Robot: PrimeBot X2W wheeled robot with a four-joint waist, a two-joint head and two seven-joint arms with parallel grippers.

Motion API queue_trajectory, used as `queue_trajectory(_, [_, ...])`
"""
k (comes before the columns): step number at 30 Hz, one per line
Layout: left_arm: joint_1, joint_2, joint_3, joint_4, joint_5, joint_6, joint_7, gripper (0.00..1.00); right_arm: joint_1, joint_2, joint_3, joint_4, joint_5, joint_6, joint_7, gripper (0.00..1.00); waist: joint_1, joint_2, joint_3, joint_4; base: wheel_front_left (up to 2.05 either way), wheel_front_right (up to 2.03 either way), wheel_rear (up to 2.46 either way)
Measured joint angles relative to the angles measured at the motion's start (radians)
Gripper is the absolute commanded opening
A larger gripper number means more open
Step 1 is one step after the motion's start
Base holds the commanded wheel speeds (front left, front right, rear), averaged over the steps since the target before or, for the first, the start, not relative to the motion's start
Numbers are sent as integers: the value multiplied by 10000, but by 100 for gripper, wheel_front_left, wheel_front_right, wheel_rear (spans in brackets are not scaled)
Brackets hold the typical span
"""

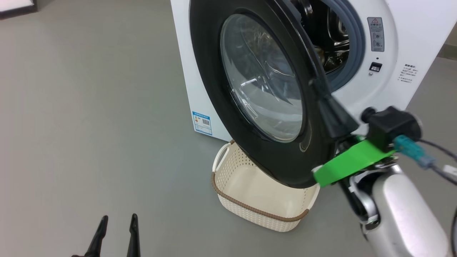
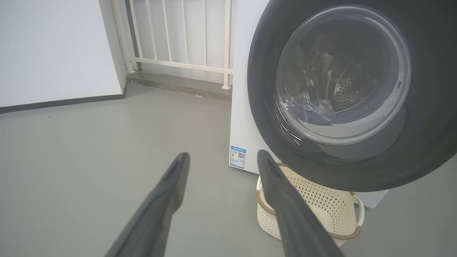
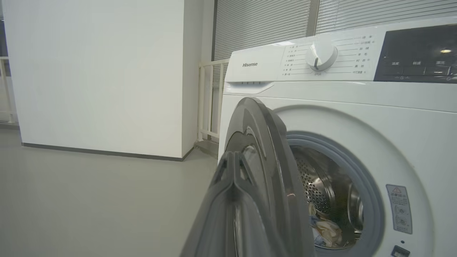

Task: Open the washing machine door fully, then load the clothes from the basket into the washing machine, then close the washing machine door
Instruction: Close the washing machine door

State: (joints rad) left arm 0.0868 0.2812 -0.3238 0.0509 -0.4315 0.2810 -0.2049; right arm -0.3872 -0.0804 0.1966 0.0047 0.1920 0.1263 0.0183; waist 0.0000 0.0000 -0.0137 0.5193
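The left tool [image 1: 119, 216] hangs low over the grey floor [image 1: 71, 125], fingers apart. Beyond it the cream basket [image 1: 250, 207] stands on the floor just before the washing machine [image 1: 410, 35], under the part-open door [image 1: 207, 71], glossy black around bulging glass. The right tool [image 1: 317, 89], fingers together, lies against the door's free edge. In the steel drum [image 3: 314, 185] lie clothes [image 3: 326, 230]. A blue sticker [image 1: 202, 123] sits low on the front; "Hisense" [image 3: 250, 64] is printed up top.
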Motion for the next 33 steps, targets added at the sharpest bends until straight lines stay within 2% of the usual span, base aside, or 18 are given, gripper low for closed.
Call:
queue_trajectory(5, [1,-119,8,2,-33,13,-128,100,0,2,675,846,326,0,171,0,1,0,124,69,0,0,0])
queue_trajectory(13, [0,-194,46,10,-92,12,-257,100,-121,-4,1212,2475,629,0,157,0,1,0,290,137,0,0,0])
queue_trajectory(25, [-8,-424,73,113,-105,-46,-343,100,-671,17,1168,4602,1070,0,-270,0,0,0,454,162,0,0,0])
queue_trajectory(33, [-133,-485,67,219,-105,-161,-416,100,-950,61,1108,5430,1081,0,-566,0,1,0,500,153,0,0,0])
